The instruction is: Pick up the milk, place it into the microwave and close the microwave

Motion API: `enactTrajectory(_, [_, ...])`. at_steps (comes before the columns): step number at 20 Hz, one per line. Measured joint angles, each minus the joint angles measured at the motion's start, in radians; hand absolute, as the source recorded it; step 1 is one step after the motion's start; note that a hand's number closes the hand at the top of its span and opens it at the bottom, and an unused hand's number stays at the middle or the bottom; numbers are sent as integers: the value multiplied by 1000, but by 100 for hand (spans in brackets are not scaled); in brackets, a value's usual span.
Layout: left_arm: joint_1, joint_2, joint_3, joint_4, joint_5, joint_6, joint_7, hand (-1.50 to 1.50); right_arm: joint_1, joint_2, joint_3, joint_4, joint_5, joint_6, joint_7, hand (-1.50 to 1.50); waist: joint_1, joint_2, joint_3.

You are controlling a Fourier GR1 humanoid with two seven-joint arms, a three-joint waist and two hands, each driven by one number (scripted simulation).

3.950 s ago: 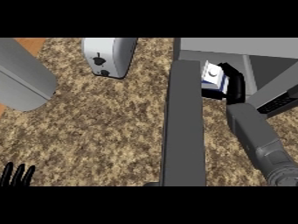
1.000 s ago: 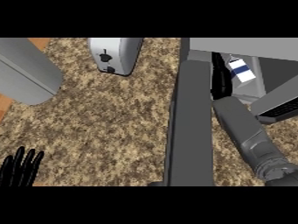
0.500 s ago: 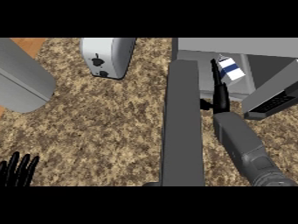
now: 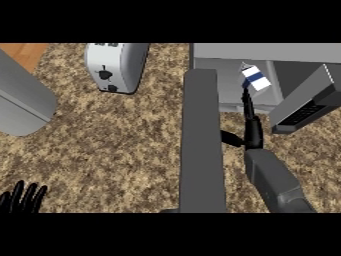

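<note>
Head view, looking steeply down on the speckled brown worktop [image 4: 121, 145].

Microwave [image 4: 276, 55] at the worktop's far right corner, cavity exposed. Door [image 4: 202, 140] swung fully open, seen edge-on as a long grey slab running from the microwave's left side toward the near edge.

Milk carton [image 4: 255, 79], white with a blue band, lying on its side inside the cavity near its right wall, toward the front opening.

Right hand [image 4: 250, 120] extended into the opening, grey forearm rising from the near right edge. Fingers straight and narrow, tips reaching up just below the carton; contact with the carton cannot be told. Nothing grasped: hand released.

Left hand [image 4: 21, 199] at the near left corner, fingers up and relaxed, resting, holding nothing.

Toaster [image 4: 114, 65] at the far edge, left of the microwave. Large grey cylindrical object [image 4: 10, 100] along the left edge.
</note>
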Motion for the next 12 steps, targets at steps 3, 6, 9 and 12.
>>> enactTrajectory(3, [16,-9,-16,-13,-19,4,8,-150,35,3,3,-7,1,46,-21,-150,-11,-5,-1])
enactTrajectory(6, [9,-6,-16,13,-34,-3,7,-150,75,12,12,-19,3,105,-33,-150,-23,-9,-1])
enactTrajectory(9, [2,-1,-25,32,-64,-12,2,-150,132,-2,33,-42,14,164,-40,-150,-34,-14,-2])
enactTrajectory(12, [11,-2,-37,35,-94,-18,-7,-150,198,-22,49,-86,19,199,-46,-150,-42,-17,-3])
